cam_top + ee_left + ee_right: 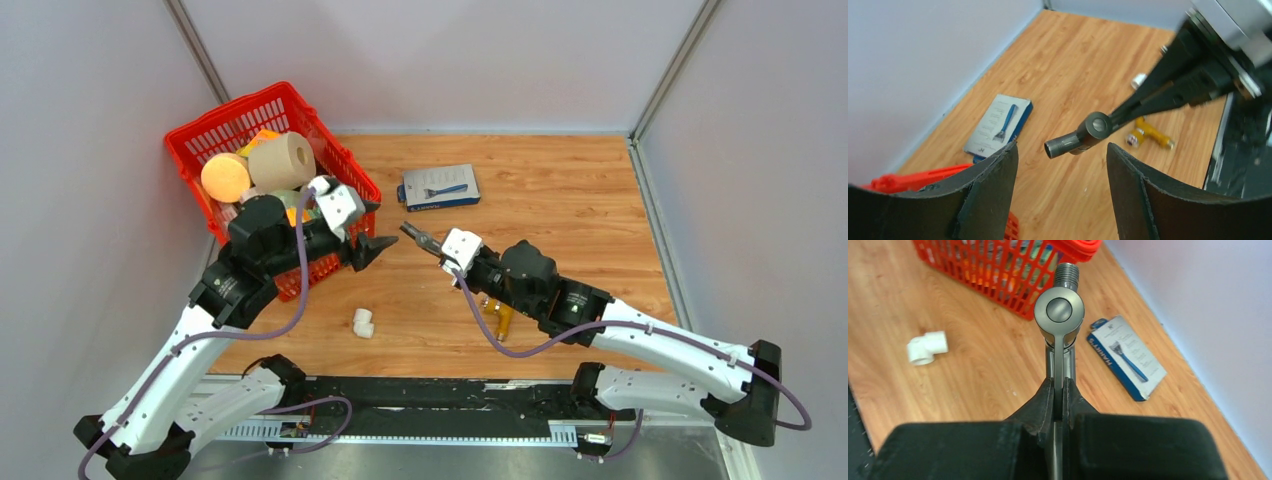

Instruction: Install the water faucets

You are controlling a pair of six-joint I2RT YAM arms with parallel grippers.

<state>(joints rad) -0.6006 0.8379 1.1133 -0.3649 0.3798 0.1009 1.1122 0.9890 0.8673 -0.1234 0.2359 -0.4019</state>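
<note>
The water faucet (1059,310) is clamped by its thin stem in the right gripper (441,251) over the middle of the wooden table (560,190), faced from the left by the left gripper (378,248), spread apart beside the red basket (230,108), with a white elbow fitting (363,322) nearer.

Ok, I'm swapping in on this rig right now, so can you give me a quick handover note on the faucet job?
The right gripper is shut on the faucet, held above the table, threaded end toward the left gripper, which is open, empty and not touching it.
The white elbow fitting and brass fitting lie loose on the table, apart.
Done: faucet picked up. To do: likely screw it into a fitting; nothing joined yet.
</note>
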